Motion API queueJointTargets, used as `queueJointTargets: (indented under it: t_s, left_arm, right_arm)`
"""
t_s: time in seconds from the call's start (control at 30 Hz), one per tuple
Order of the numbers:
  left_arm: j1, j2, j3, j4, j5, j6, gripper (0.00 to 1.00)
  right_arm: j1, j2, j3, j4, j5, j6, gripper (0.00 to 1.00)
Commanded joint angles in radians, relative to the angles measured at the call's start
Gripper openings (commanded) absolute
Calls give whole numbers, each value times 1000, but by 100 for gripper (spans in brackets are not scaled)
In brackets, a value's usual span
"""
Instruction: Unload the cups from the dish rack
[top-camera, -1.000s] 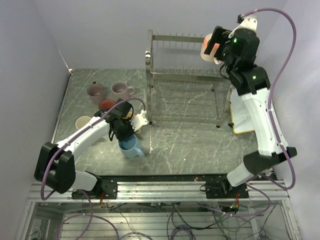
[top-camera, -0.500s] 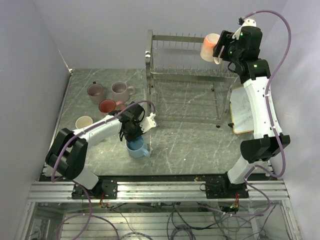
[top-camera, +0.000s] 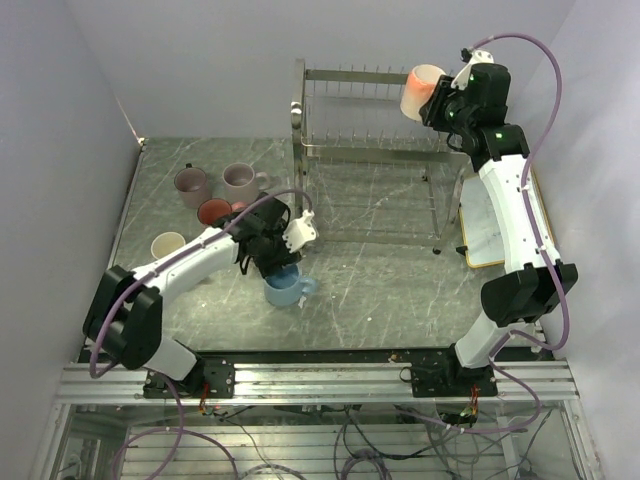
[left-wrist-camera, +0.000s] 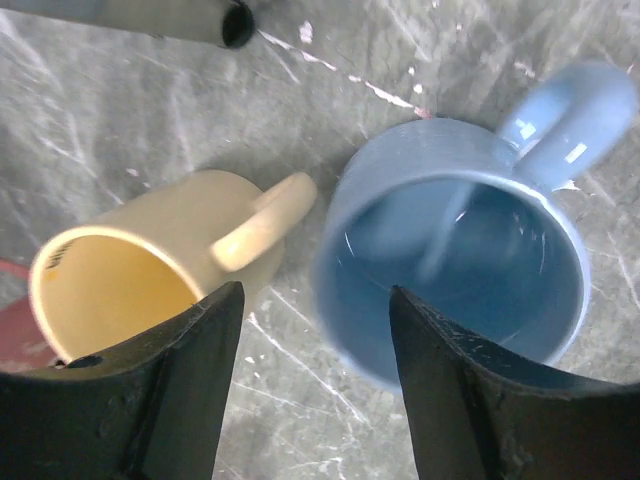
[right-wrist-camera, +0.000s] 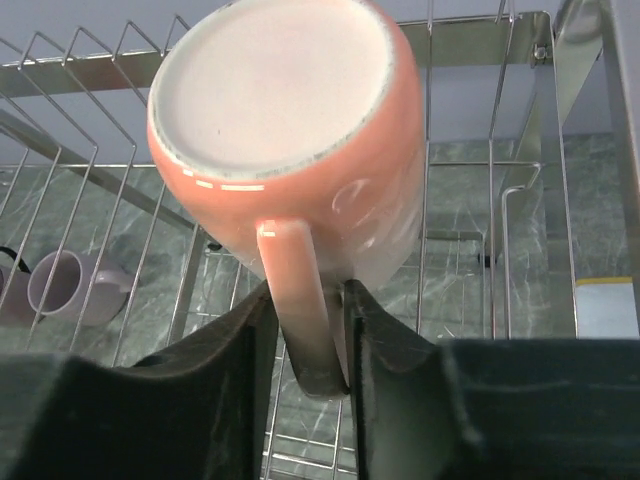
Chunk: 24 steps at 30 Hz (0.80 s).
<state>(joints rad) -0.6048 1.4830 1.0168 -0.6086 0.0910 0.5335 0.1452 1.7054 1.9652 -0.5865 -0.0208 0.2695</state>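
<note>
Key bit rn is up top on the right: the right hand (right-wrist-camera: 307, 345) is pinched on the handle of the peach mug (right-wrist-camera: 275, 110), one finger each side and both touching it afaict, so that's a grip, not a hover. The mug sits at the right end of the dish rack (top-camera: 370, 150), on the top tier among the wires. Its base faces up and its mouth points down, so the long axis runs pretty much across the hand's reach, handle nearest the hand. Imo the next move is a pull back and up off the wires. W/ only the handle held, the body could swing or snag a wire. The right arm is obv the one for it; the left arm is well apart, down on the desk (top-camera: 400, 290).

The left hand (left-wrist-camera: 315, 400) is spread open, holding nothing, low over the blue mug (left-wrist-camera: 460, 260). That one stands upright on the desk, mouth up, empty, handle pointing away from the fingers. The yellow mug (left-wrist-camera: 120, 280) is just beside it, not touching, also empty.

Containers: I see no other mug in the rack, tho the thin wires make that hard to call. Further left on the desk are two mauve mugs (top-camera: 240, 180), a red mug (top-camera: 213, 210) and a cream mug (top-camera: 167, 243), nothing in them that I can make out.
</note>
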Motion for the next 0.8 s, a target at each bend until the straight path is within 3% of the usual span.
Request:
queueJointTargets:
  t_s: [0.0,0.23,0.57,0.77]
  left_arm:
    - [-7,-72,67,-35,35,12,71]
    - [-7,-153,140,-162,55,38,72]
    - [20,-314,279,-334,105,75,80]
    - [190,-391,340,-385,186,114,83]
  right_arm:
    - [-11,12,-26,63,9,11,26]
    - [-7,-17,-11,125,4,1,1]
    - [47,-117,52,223,-42,-13,0]
    - [85,-254,-17,263,-172,72,0]
